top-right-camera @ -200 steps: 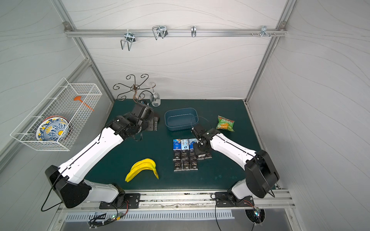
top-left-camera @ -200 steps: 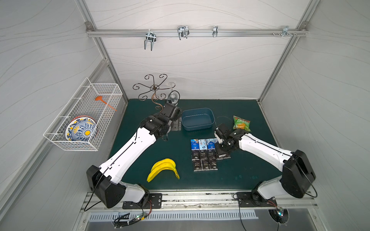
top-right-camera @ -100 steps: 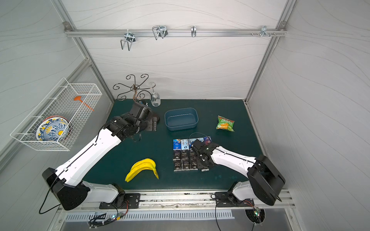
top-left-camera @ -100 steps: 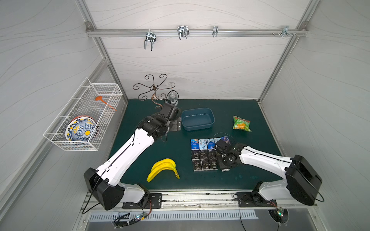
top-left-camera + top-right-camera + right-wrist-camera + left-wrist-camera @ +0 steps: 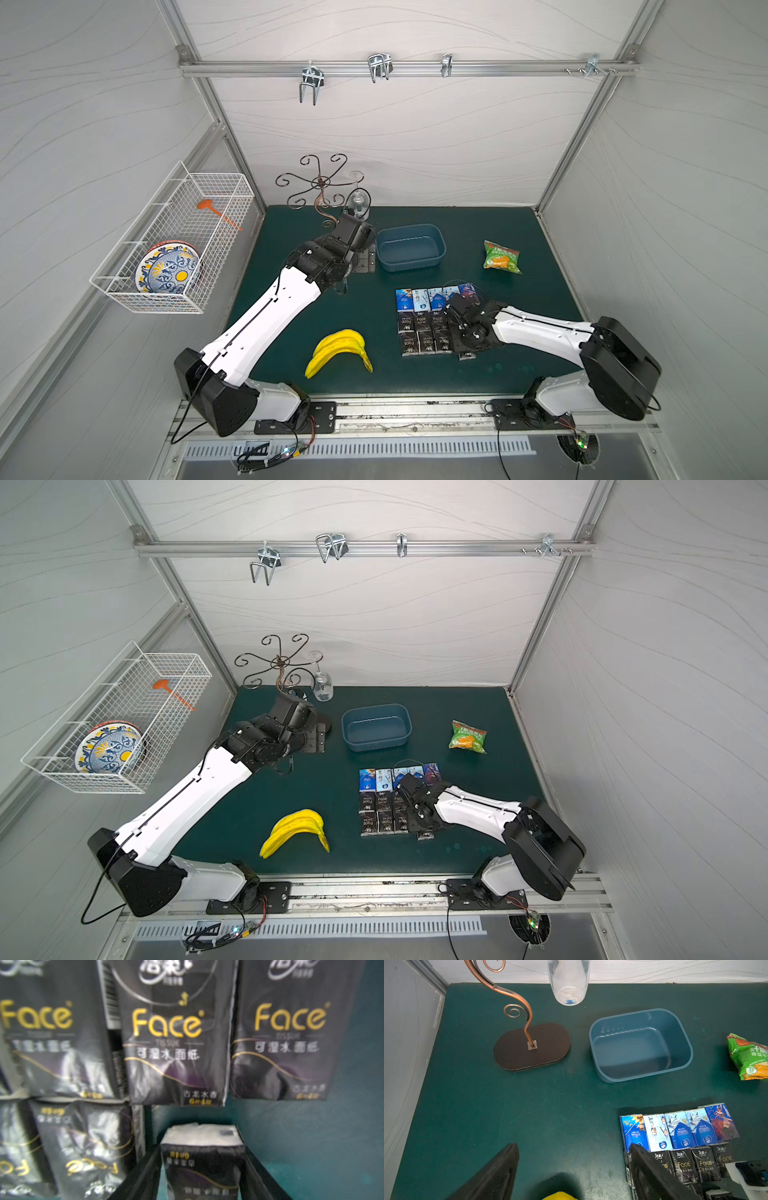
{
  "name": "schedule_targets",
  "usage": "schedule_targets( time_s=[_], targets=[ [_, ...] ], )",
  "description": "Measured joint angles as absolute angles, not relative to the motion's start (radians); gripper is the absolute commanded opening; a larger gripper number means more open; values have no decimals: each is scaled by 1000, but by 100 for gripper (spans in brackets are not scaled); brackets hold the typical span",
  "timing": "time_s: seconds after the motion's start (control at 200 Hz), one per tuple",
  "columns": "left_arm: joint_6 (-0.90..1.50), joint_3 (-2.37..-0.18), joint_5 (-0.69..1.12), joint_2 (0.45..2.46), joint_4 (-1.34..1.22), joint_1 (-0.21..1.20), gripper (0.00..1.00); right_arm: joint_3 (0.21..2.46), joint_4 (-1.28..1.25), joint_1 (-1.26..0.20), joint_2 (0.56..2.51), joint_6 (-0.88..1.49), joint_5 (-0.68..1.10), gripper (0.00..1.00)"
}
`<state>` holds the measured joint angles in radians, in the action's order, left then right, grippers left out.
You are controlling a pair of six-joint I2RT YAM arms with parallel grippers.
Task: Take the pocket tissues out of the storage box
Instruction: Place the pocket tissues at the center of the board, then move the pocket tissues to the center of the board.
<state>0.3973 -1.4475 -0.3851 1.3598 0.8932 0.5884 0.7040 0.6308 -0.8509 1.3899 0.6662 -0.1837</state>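
Note:
The blue-grey storage box (image 5: 410,247) (image 5: 376,727) (image 5: 639,1045) stands empty at the back of the green mat. The pocket tissues (image 5: 424,322) (image 5: 382,808) (image 5: 679,1132) lie in rows on the mat, a blue row behind black "Face" rows. My right gripper (image 5: 466,347) (image 5: 424,825) (image 5: 200,1153) is low at the rows' front right corner. A black packet (image 5: 203,1172) lies between its fingers (image 5: 143,1178), with thin gaps on both sides, so it is open. My left gripper (image 5: 363,262) (image 5: 574,1167) hangs open and empty left of the box.
A yellow banana bunch (image 5: 340,351) lies left of the rows. A green-orange snack bag (image 5: 500,257) is right of the box. A wire stand (image 5: 322,187) with a glass (image 5: 358,203) stands at the back left. A wire basket (image 5: 174,241) with a plate hangs on the left wall.
My right arm came forward along the right side of the rows with a black packet, lowered it at the front corner, and its jaws widened. The left arm barely moved.

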Motion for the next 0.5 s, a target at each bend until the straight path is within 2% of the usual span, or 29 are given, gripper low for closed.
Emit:
schedule_targets(
  time_s=[0.23, 0.5],
  targets=[
    [400, -1448, -385, 1377, 893, 606, 87, 691, 646, -821, 1253, 666, -181, 64],
    [404, -1450, -385, 1385, 893, 620, 87, 581, 646, -786, 1163, 677, -151, 48]
  ],
)
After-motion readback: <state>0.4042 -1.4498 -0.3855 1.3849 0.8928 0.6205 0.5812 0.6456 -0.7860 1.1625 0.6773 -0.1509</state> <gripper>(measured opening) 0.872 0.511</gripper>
